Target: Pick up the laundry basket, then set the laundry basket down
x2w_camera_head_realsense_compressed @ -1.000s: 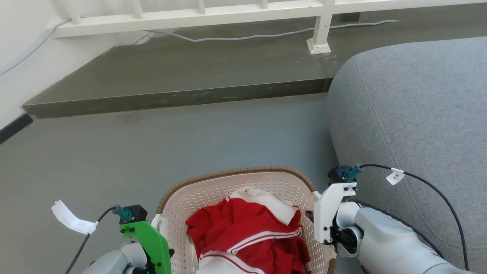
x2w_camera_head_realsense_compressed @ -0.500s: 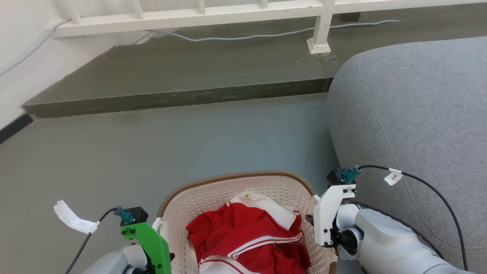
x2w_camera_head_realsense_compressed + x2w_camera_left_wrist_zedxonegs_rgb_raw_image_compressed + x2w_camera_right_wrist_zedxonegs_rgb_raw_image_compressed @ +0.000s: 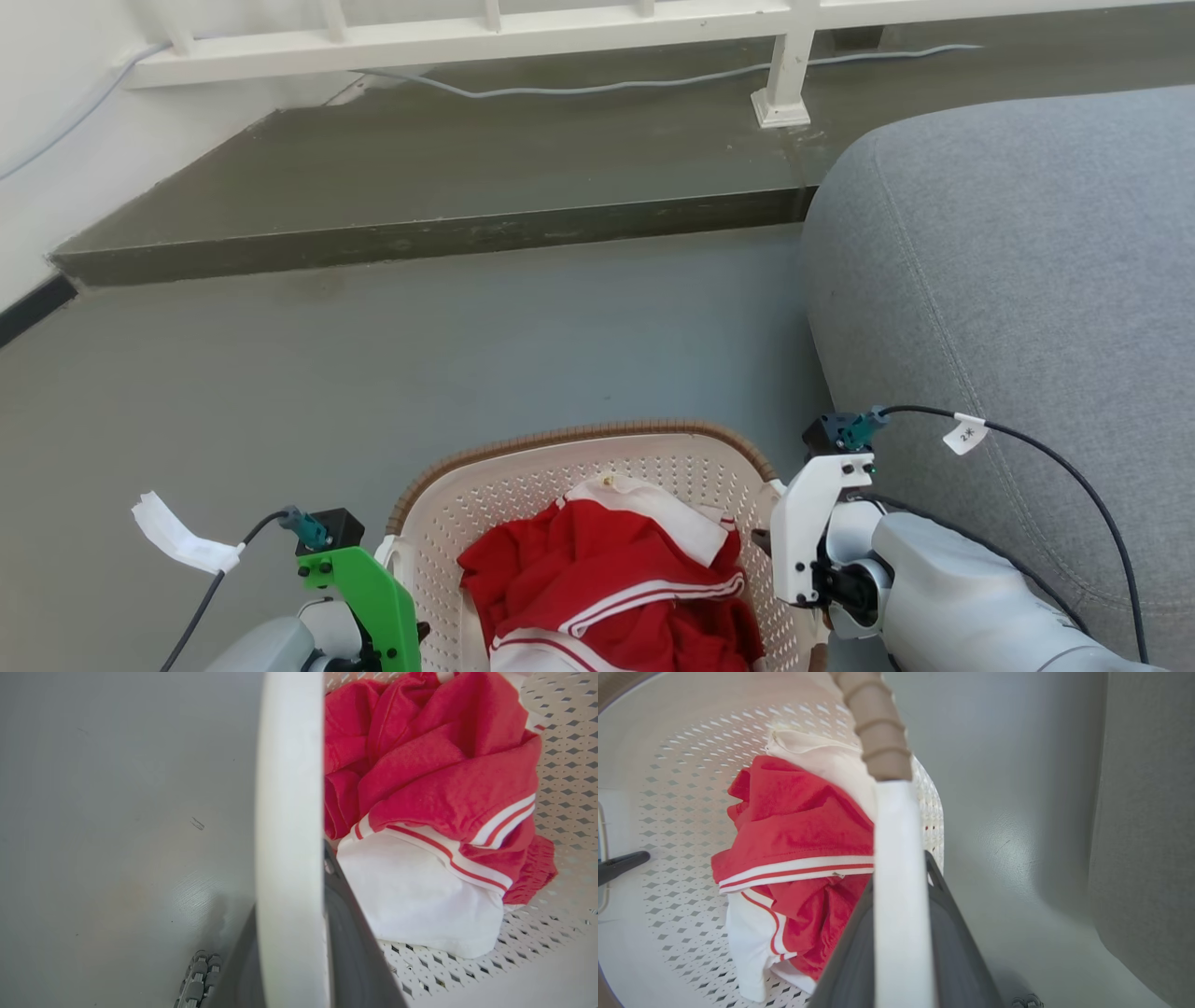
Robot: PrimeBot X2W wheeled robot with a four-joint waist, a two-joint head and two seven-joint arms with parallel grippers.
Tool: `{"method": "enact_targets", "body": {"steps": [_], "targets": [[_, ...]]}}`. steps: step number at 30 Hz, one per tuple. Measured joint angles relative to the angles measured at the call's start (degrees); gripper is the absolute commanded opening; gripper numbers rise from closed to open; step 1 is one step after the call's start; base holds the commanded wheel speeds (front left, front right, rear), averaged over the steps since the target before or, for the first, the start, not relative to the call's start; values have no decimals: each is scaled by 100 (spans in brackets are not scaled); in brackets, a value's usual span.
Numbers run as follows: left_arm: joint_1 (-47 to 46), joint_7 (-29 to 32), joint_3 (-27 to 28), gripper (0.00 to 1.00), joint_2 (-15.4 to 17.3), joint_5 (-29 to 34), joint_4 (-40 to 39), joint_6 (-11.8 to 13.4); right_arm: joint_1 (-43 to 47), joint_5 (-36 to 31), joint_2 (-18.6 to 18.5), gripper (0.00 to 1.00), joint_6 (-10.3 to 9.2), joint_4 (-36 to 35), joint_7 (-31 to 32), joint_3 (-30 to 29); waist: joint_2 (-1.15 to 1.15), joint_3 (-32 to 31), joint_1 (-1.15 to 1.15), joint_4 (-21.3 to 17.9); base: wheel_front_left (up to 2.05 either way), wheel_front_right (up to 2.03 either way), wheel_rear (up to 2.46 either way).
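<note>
The laundry basket [image 3: 579, 435], cream and perforated with a brown woven-look rim, sits at the bottom centre of the head view between my arms. It holds red and white clothes [image 3: 607, 579]. My left gripper [image 3: 418, 631] is at its left side and my right gripper [image 3: 761, 538] at its right side. In the left wrist view my left gripper [image 3: 289, 877] is shut on the white handle [image 3: 289, 788], one dark finger on each side. In the right wrist view my right gripper [image 3: 900, 868] is shut on the other white handle [image 3: 899, 826], below the brown rim [image 3: 873, 728]. I cannot tell whether the basket touches the floor.
A grey sofa [image 3: 1008, 280] stands close on the right of the basket. Ahead lies open grey floor [image 3: 420, 355], then a raised dark step [image 3: 420, 238] with a white railing [image 3: 467, 37] and a cable [image 3: 607, 89]. A white wall [image 3: 37, 140] runs along the left.
The basket and both grippers have slid slightly down the head view, toward me. The camera has also shifted a little. Both grips are unchanged.
</note>
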Motion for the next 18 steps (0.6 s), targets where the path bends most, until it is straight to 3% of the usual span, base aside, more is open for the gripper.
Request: {"method": "enact_targets", "body": {"steps": [18], "targets": [[-428,-156,-19,0,231,4,-232,0,-414,98,-7,0,-82,-130,-165,-5,0,920,0,11,0,0,0]]}}
